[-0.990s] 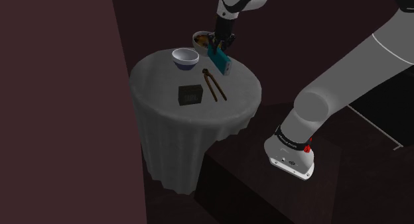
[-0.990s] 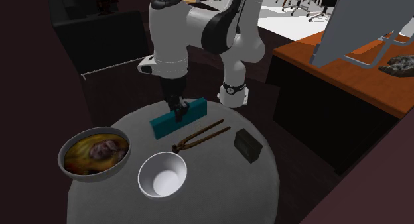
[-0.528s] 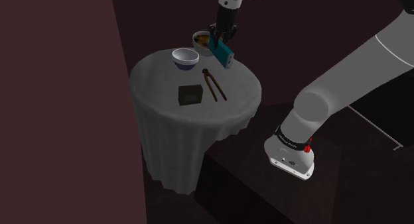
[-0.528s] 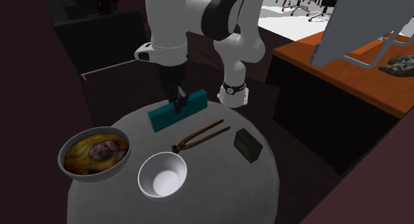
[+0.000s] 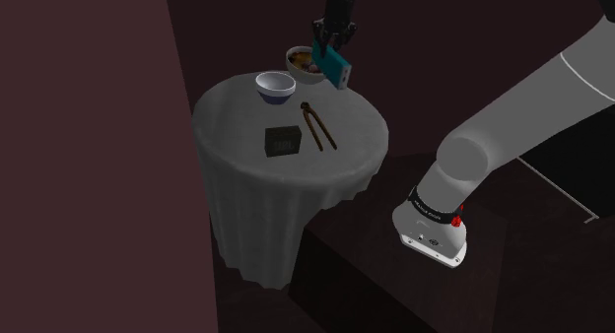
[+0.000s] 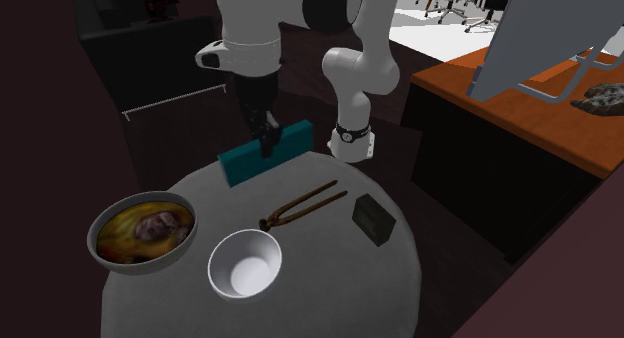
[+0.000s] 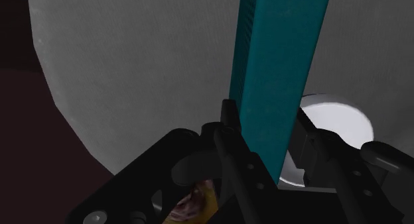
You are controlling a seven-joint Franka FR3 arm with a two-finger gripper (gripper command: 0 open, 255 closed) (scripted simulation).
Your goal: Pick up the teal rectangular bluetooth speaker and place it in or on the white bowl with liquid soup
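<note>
The tool [image 6: 266,144], clamped on the speaker [image 6: 296,142], has raised it higher above the table [image 6: 330,276]; next it needs carrying over the soup bowl [image 6: 92,236].

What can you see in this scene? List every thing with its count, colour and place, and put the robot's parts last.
table: 1, grey cloth, round, under the other things.
teal speaker: 1, teal, in the air above the table's far side in the second exterior view.
soup bowl: 1, pale rim, yellow-brown soup, the second exterior view's left.
empty bowl: 1, white, beside the soup bowl.
tongs: 1, brown, mid-table.
black box: 1, black, table's right side in that view.
desk: 1, orange-brown, beyond the table at right.
arm: 1, white.
gripper: 1, black, clasping the teal speaker.
</note>
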